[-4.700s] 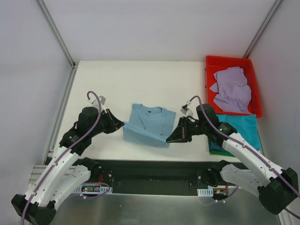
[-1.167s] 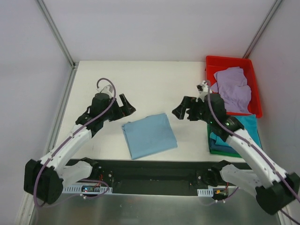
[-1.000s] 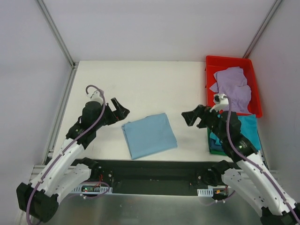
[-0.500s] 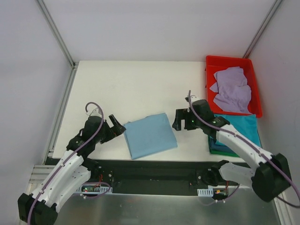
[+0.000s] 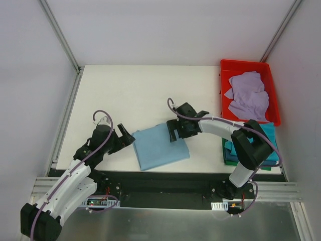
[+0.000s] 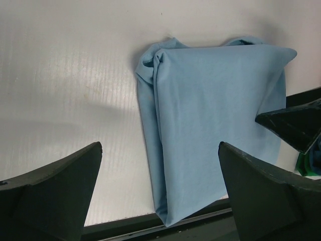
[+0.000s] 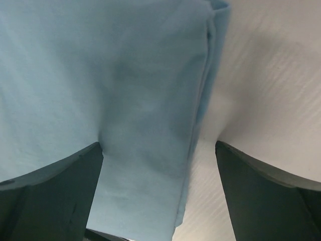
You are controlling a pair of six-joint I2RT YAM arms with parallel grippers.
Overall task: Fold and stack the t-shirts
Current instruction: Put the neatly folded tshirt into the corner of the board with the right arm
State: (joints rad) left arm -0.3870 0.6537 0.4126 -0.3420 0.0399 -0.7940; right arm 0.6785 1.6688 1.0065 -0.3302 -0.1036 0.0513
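- Light blue t-shirt (image 5: 161,147) lies folded flat on the surface (image 5: 135,90), near its front edge.
- Left arm stretches low toward the shirt's left edge; left tool (image 5: 125,136) is spread wide just beside it, holding nothing.
- Right arm reaches leftward, elbow bent; right tool (image 5: 174,133) is spread apart, low over the shirt's far right corner.

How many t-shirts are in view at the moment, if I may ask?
5: light blue one folded mid-table; lavender one in the red bin; teal one, blue one and dark green one stacked beside the bin, partly under the right arm. More may be hidden.
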